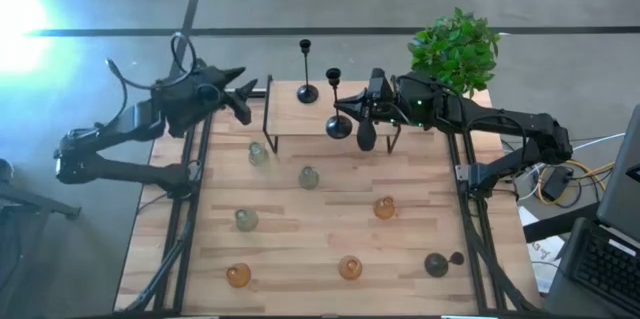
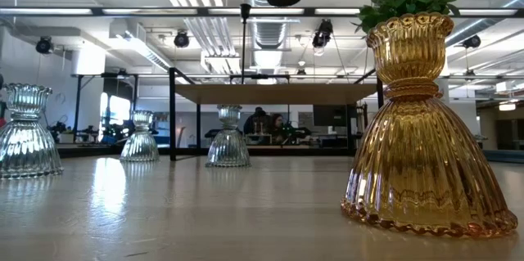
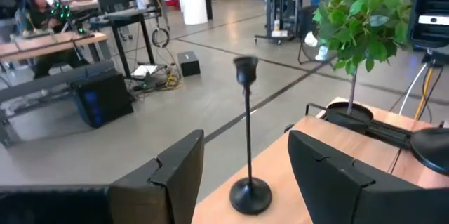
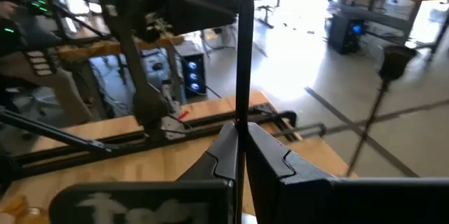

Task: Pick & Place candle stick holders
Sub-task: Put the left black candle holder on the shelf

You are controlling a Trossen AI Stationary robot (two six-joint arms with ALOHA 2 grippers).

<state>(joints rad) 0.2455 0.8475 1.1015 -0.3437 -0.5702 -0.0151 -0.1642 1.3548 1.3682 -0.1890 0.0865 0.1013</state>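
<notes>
Right wrist view gives you the clearest reading of the right end effector (image 4: 238,157): its two fingers are pinched tight on the thin stem of a black candlestick (image 4: 243,55), which stands upright between them. From the high view you see that same right end effector (image 1: 352,111) over the small raised shelf (image 1: 290,109) at the far end of the bench (image 1: 320,224), with the held candlestick's domed base (image 1: 339,127) at the shelf's near edge.

Left wrist view shows you the left end effector (image 3: 245,175) with its fingers about half open and nothing between them. Just ahead of it another black candlestick (image 3: 247,140) stands upright and free on the wooden shelf. The high view places this left end effector (image 1: 243,101) at the shelf's left end, apart from that candlestick (image 1: 306,71).

Only the high view lets you count the small glass holders scattered on the bench: pale ones (image 1: 258,154) nearer the shelf, amber ones (image 1: 238,276) along the near edge, and a dark one (image 1: 436,265) at the right. The potted plant (image 1: 456,49) sits at the far right corner.

Low view shows you neither end effector, only a large amber glass holder (image 2: 417,130) close up and clear holders (image 2: 228,137) farther back.
</notes>
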